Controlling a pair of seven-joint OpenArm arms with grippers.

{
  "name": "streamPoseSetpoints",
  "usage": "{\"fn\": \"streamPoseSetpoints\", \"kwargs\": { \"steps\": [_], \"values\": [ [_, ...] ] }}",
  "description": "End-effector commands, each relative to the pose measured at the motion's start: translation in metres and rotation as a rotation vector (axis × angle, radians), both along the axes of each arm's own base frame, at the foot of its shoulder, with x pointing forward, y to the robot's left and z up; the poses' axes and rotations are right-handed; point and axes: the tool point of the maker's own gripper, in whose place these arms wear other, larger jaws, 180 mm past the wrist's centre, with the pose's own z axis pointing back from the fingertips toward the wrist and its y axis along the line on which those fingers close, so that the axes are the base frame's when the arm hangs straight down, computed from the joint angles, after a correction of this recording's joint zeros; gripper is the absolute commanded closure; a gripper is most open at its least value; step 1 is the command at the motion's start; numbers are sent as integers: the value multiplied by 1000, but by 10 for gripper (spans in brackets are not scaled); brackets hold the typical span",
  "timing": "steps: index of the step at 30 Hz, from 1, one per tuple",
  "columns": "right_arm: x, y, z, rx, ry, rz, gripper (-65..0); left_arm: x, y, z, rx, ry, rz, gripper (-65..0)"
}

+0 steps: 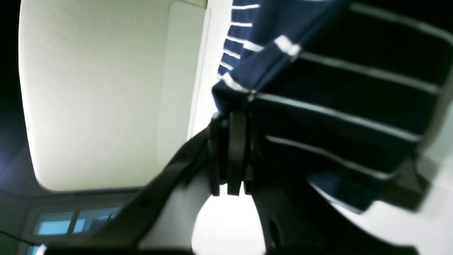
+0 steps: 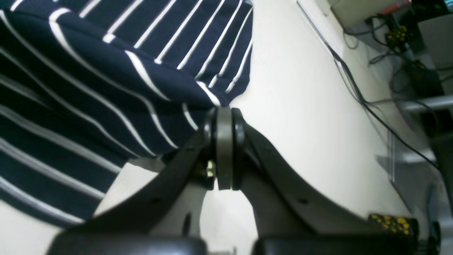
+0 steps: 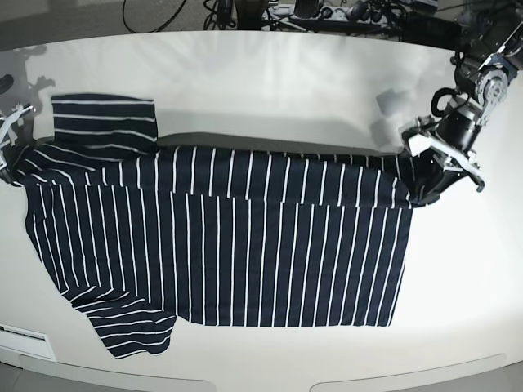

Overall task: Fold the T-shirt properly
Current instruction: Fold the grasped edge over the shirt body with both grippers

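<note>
T-shirt [image 3: 221,245] edges are pinched by both the left gripper [image 1: 236,115] and right gripper [image 2: 223,109].

T-shirt [image 3: 221,245], base view: upper edge lifted, table under it hidden.
T-shirt, left wrist view [image 1: 339,106]: blurred, cut off at top and right edges.
T-shirt, right wrist view [image 2: 88,99]: cut off at top and left edges.
Right gripper [image 3: 10,151]: mostly cut off at the left edge of the base view.
Left gripper [image 3: 425,184]: fingertips buried in cloth in the base view.
Cables [image 2: 389,49]: upper right of the right wrist view, blurred, tangle unreadable.
</note>
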Motion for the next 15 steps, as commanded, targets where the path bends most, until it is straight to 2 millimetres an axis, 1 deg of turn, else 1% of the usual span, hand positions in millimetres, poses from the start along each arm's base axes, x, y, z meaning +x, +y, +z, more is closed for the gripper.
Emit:
{"fn": "streamPoseSetpoints", "kwargs": {
  "steps": [1,3,5,8,10,12,15],
  "values": [
    [11,-3,14,-19,-43,10,0,9,6,13,8,-49,10,0],
    [15,-4,10,-8,-39,10,0,12,9,10,4,-52,20,0],
    [19,-2,3,5,-32,7,0,12,8,8,-4,-51,16,0],
    [29,7,-6,25,-33,13,0,12,7,8,-9,-51,16,0],
    [37,13,-9,-13,-36,35,0,12,7,7,-10,-51,17,0],
    [45,15,-10,-59,-41,33,0,11,8,6,-24,-42,26,0],
    [54,21,-7,-57,-53,43,0,11,9,5,-49,-29,40,0]
  ]
}}
